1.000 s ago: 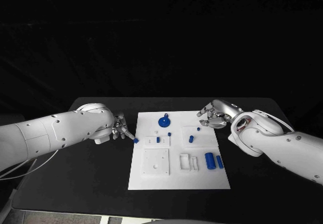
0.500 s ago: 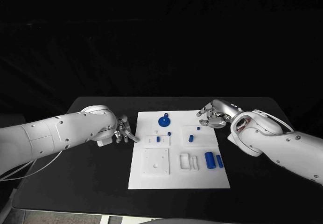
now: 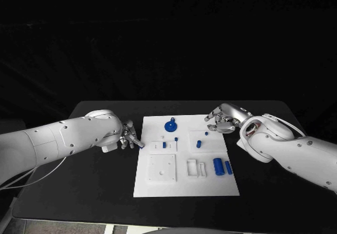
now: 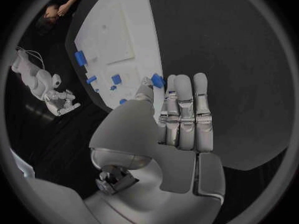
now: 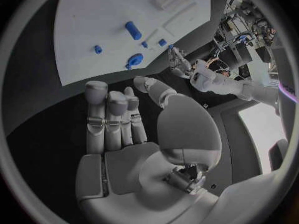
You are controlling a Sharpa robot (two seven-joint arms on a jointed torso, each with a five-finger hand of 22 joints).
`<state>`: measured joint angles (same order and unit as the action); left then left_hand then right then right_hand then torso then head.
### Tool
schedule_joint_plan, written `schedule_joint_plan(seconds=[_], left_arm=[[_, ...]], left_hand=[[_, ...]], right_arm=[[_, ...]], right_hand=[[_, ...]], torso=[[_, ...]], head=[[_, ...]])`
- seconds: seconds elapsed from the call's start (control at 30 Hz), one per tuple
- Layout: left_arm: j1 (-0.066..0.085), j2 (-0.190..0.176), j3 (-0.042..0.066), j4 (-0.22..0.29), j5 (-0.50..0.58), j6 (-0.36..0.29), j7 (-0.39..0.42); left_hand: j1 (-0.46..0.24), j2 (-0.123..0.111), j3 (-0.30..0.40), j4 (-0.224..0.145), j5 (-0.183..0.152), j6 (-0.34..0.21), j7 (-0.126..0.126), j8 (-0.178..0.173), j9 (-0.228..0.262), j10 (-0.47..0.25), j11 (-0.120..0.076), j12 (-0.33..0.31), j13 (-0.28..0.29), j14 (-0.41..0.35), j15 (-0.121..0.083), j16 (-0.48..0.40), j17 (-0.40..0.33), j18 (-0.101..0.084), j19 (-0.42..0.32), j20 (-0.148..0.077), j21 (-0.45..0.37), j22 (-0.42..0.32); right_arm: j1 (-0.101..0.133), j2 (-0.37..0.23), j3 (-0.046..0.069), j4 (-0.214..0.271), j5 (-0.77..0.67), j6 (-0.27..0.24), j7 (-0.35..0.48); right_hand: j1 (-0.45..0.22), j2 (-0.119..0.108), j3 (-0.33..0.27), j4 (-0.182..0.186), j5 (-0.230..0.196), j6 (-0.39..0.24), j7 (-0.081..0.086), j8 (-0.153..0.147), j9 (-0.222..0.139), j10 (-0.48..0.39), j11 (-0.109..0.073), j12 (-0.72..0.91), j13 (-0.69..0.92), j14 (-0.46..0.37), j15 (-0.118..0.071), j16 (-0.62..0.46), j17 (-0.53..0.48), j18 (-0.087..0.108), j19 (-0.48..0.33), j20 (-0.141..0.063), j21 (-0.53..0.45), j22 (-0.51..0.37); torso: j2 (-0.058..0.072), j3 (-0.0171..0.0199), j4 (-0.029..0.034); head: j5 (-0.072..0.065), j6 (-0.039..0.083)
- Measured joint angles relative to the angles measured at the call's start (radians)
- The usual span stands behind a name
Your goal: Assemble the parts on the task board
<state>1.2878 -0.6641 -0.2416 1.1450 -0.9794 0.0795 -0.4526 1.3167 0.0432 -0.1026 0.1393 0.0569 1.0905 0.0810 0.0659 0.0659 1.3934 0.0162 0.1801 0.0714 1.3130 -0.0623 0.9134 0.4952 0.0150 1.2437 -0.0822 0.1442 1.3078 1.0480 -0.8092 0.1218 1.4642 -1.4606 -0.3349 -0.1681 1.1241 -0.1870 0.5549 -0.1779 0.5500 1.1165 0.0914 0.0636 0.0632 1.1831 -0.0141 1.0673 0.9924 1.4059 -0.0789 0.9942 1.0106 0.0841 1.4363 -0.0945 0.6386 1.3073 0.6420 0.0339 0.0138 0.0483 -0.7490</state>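
Left wrist view shows the silver left hand (image 4: 177, 117) pinching a small blue block-shaped part (image 4: 157, 80) between thumb and fingertips, just beside the near edge of the white flat task board (image 3: 211, 187). The step looks like carrying this piece to its socket; next comes lining it over a recess. The silver right hand (image 3: 223, 120) hovers, loosely spread and holding nothing, at the board's far corner.

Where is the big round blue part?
In the head view the round blue part sits on the far end of the task board, about midway between the left hand and the right hand.

Left hand (image 3: 128, 136) and right hand (image 3: 222, 122) flank task board (image 3: 160, 186); near half seemingly unobstructed.
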Motion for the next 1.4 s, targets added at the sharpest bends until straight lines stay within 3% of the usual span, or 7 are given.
schedule_joint_plan(seconds=[0.17, 0.73, 0.8, 0.87, 1.4], left_arm=[[-0.003, 0.007, 0.0, -0.012, 0.0, 0.0, 0.002], [-0.017, 0.022, 0.004, -0.023, -0.001, 0.009, 0.018], [-0.019, 0.021, 0.004, -0.02, -0.001, 0.009, 0.02], [-0.019, 0.02, 0.004, -0.019, -0.002, 0.01, 0.022], [-0.021, 0.023, 0.004, -0.028, 0.0, 0.007, 0.037]], left_hand=[[0.017, 0.017, -0.003, -0.003, 0.0, 0.0, 0.0, 0.0, -0.001, 0.0, 0.0, 0.0, 0.0, 0.0, 0.0, 0.0, 0.0, 0.0, 0.0, 0.0, 0.0, 0.0], [0.049, 0.04, -0.004, -0.035, 0.0, 0.023, -0.003, 0.001, -0.001, 0.004, -0.004, -0.002, 0.0, -0.004, -0.004, 0.019, 0.004, 0.0, 0.0, 0.0, 0.0, 0.0], [0.061, 0.048, 0.003, -0.042, 0.033, 0.031, -0.004, 0.0, -0.001, 0.004, -0.004, -0.011, -0.002, -0.004, -0.004, 0.027, 0.006, 0.0, 0.0, 0.0, 0.0, 0.0], [0.065, 0.052, 0.003, -0.042, 0.045, 0.031, -0.004, 0.0, -0.001, 0.004, -0.004, -0.018, -0.002, -0.004, -0.004, 0.027, 0.006, 0.0, 0.0, 0.0, 0.0, 0.0], [0.111, 0.077, 0.019, -0.064, 0.068, 0.041, -0.007, 0.0, 0.0, 0.012, -0.012, -0.032, -0.002, -0.004, -0.004, 0.047, 0.008, 0.0, 0.0, 0.0, 0.012, 0.0]], right_arm=[[0.0, 0.0, 0.0, 0.001, 0.0, 0.0, 0.0], [0.0, 0.0, 0.0, 0.002, 0.0, 0.002, 0.0], [0.0, 0.0, 0.0, 0.002, 0.0, 0.002, 0.0], [0.0, 0.0, 0.0, 0.002, 0.0, 0.002, 0.0], [-0.001, 0.0, 0.0, 0.003, 0.001, 0.002, 0.0]], right_hand=[[0.0, 0.0, 0.0, 0.0, 0.0, 0.0, 0.0, 0.0, 0.0, 0.0, 0.0, 0.0, 0.0, 0.0, 0.0, 0.0, 0.0, 0.0, 0.0, 0.0, 0.0, 0.0], [0.0, 0.0, 0.0, 0.0, 0.0, 0.0, 0.0, 0.0, 0.0, 0.0, 0.0, 0.0, 0.0, 0.0, 0.0, 0.0, 0.0, 0.0, 0.0, 0.0, 0.0, 0.0], [0.0, 0.0, 0.0, 0.0, 0.0, 0.0, 0.0, 0.0, 0.0, 0.0, 0.0, 0.0, 0.0, 0.0, 0.0, 0.0, 0.0, -0.001, 0.0, 0.0, 0.0, 0.0], [0.0, 0.0, 0.0, 0.0, 0.0, 0.0, 0.0, 0.0, 0.0, 0.0, 0.0, 0.0, 0.0, 0.0, 0.0, 0.0, 0.0, -0.001, 0.0, 0.0, 0.0, 0.0], [0.0, 0.0, 0.0, 0.0, 0.0, 0.0, 0.0, 0.0, 0.0, 0.0, 0.0, 0.0, 0.0, 0.0, 0.0, 0.0, 0.0, -0.001, 0.0, 0.0, 0.0, 0.0]], torso=[[0.0, -0.0001, 0.0], [0.0, 0.0009, 0.0006], [0.0, 0.0013, 0.0007], [0.0, 0.0013, 0.0006], [-0.001, 0.0017, 0.0]], head=[[-0.001, -0.001], [-0.005, -0.008], [-0.005, -0.008], [-0.006, -0.008], [-0.009, -0.003]])
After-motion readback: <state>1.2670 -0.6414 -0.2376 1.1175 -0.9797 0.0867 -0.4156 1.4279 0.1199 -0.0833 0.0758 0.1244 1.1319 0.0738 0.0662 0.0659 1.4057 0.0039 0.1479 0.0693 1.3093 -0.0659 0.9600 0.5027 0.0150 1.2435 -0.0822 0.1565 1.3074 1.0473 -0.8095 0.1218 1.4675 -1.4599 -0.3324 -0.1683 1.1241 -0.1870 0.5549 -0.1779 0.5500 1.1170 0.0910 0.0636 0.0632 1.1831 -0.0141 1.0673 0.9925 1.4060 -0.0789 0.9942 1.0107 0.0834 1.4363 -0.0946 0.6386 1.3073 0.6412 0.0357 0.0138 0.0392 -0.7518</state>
